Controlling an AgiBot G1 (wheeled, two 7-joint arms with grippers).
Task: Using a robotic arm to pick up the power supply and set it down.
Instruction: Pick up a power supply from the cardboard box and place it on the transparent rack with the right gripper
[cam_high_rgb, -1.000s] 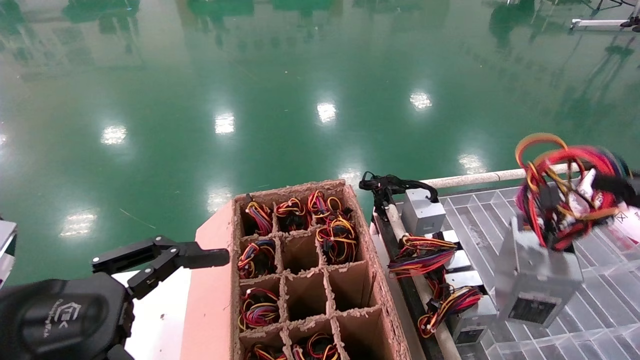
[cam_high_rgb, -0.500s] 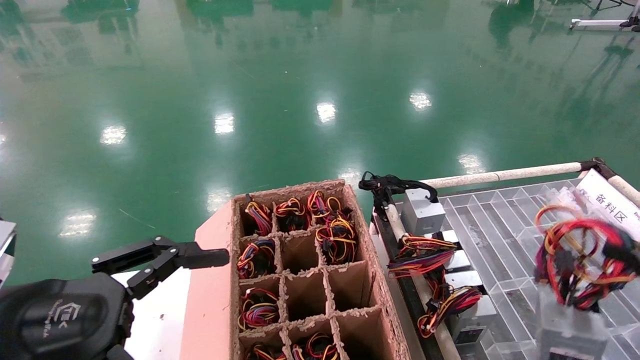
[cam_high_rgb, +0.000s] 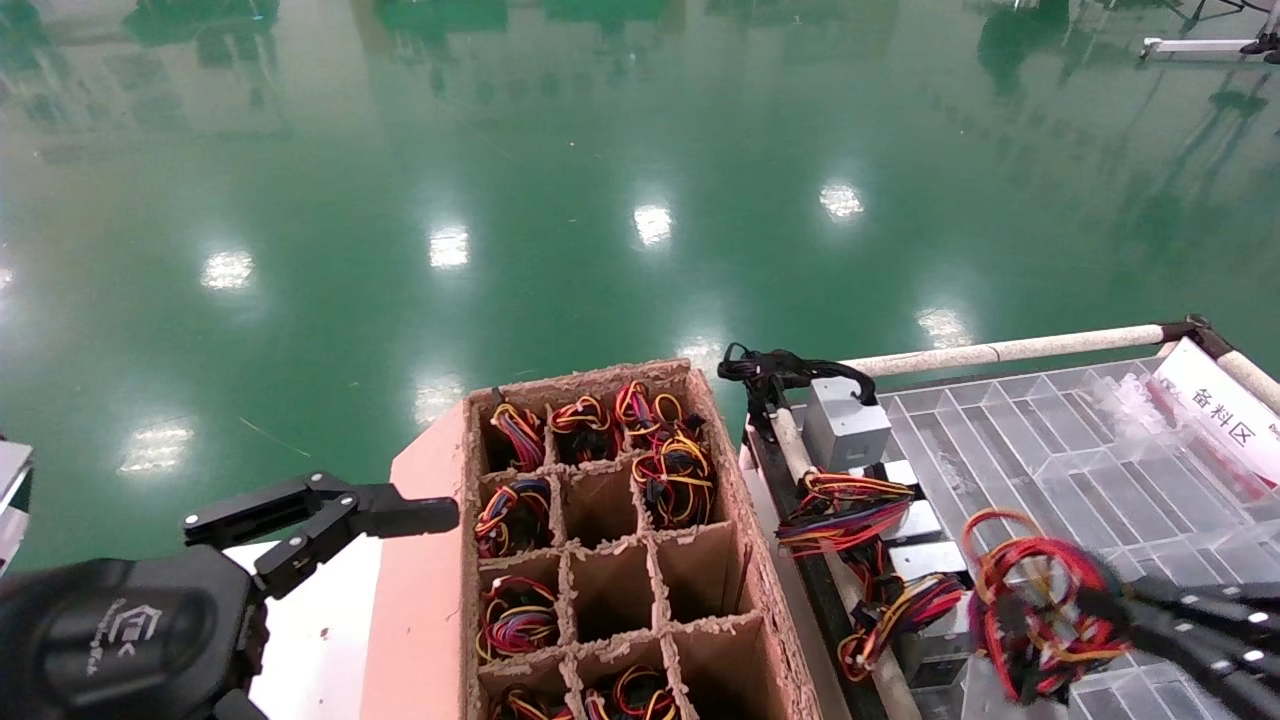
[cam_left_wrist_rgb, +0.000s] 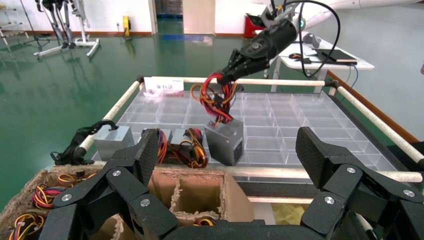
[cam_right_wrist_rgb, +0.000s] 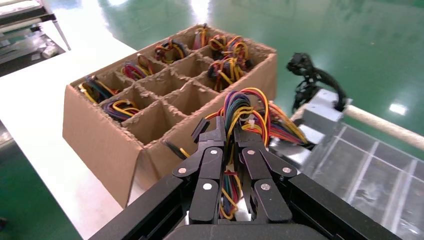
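Silver-grey metal marks the power supply (cam_left_wrist_rgb: 226, 142), which hangs by its looped red, yellow and black wires (cam_high_rgb: 1035, 615) from the right pincer (cam_right_wrist_rgb: 229, 141), above the clear plastic divider tray (cam_high_rgb: 1060, 470) at its near edge. The right pincer's fingers (cam_right_wrist_rgb: 209, 160) are clamped together on that wire bundle. In the left wrist view the box hangs tilted, clear of the tray, close to two other wired units (cam_high_rgb: 905, 560) lying along the tray's near edge. A plain grey cube (cam_high_rgb: 845, 420) with a black cable sits at the far corner. The left pincer (cam_high_rgb: 330, 515) hovers with fingers apart beside the cardboard divider box (cam_high_rgb: 610, 560), which holds wire bundles in several cells.
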